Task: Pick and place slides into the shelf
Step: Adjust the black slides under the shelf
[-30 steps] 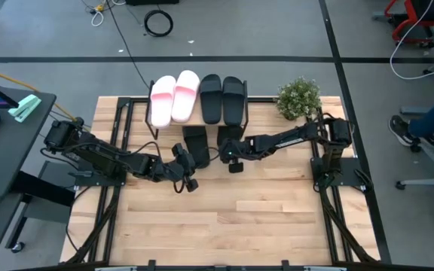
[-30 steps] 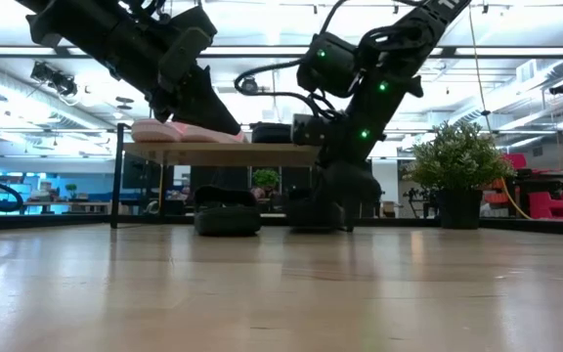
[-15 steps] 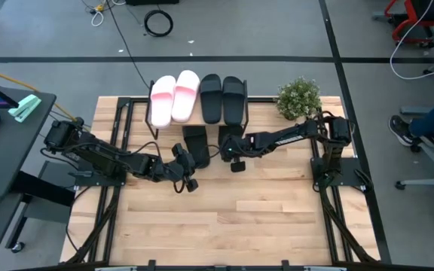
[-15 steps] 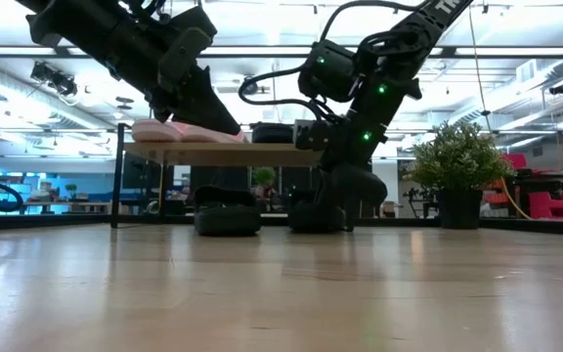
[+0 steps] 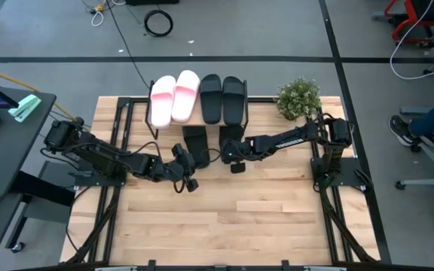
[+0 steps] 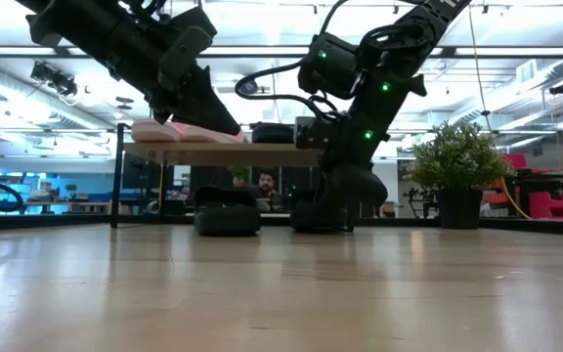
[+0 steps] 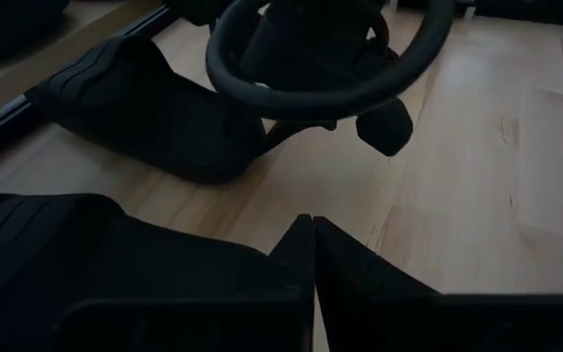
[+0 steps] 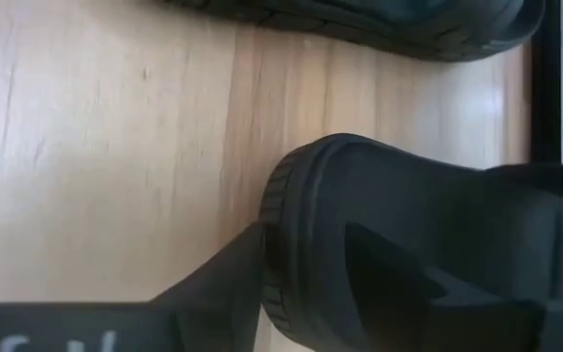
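1. Left gripper point(image 5: 189, 175) sits well above the desk point(image 5: 262, 218), just in front of the shelf point(image 5: 145, 114). In the left wrist view its jaws are pressed together with nothing between them; it holds no slide.
2. On the shelf's top board, left to right: two pale pink slides point(image 5: 173, 98), then two black slides point(image 5: 222, 98), side by side.
3. Below, on the desk at the shelf's front edge: left black slide point(image 5: 195, 141), lying flat just ahead of the left gripper, apart from it.
4. Right black slide point(image 5: 230, 136) lies beside it, to the right. Right gripper point(image 5: 232, 153) is on this one. In the right wrist view one finger lies against the slide's rounded sole edge. Cannot tell whether the jaws are pinching it or spread around it.
5. Potted plant point(image 5: 299, 98) stands at the desk's back right corner, clear of the work.
6. Progress, as judged: four of six slides are on top of the shelf. Two black ones are at desk level by the shelf front; whether they count as placed under the board or need pushing in, I cannot tell.
7. Writing: no brand or label readable on slides, shelf or arms.
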